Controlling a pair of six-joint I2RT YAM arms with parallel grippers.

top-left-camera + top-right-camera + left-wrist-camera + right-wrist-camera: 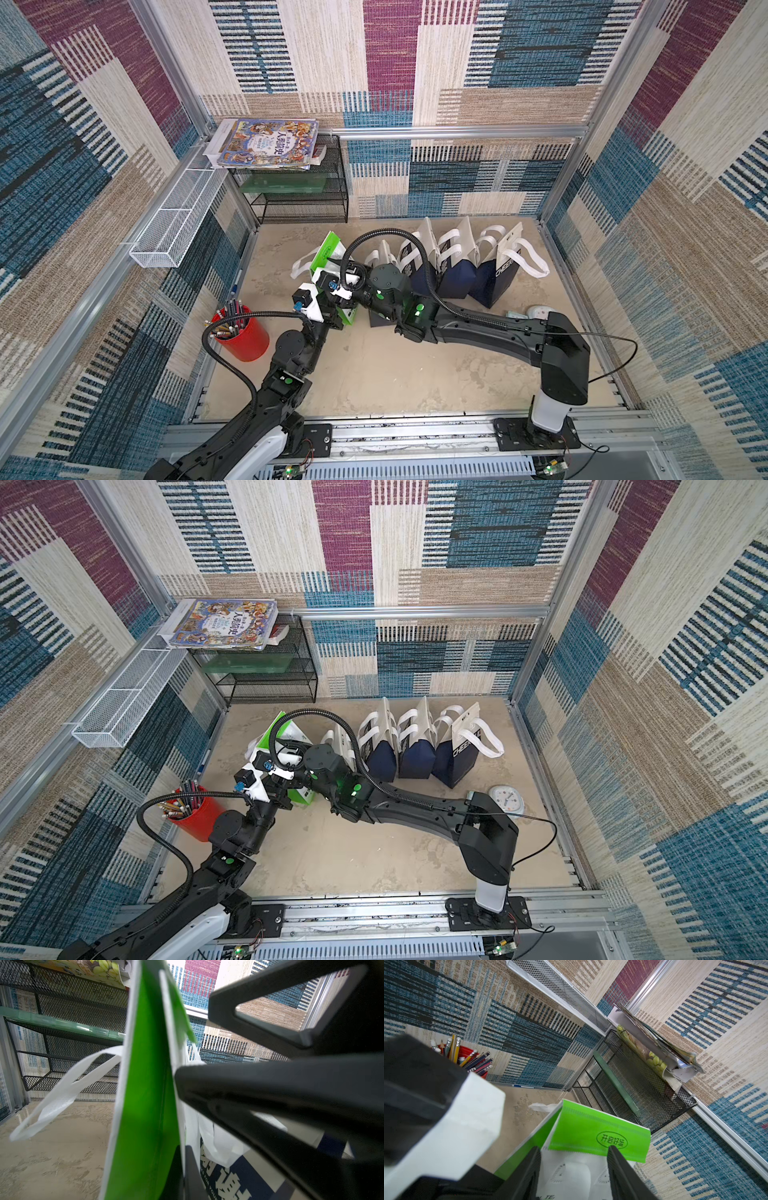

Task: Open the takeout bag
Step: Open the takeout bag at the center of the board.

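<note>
The green bag stands on the worktop just beside the row of dark blue bags, at the left end of this row in both top views. The left tool is closed narrow and pinches a thin wall of the green bag. The right tool comes from the side of the blue bags. Its jaws stand wide apart, with the bag's white upper part and green flap between them. Whether they touch it, I cannot tell.
</note>
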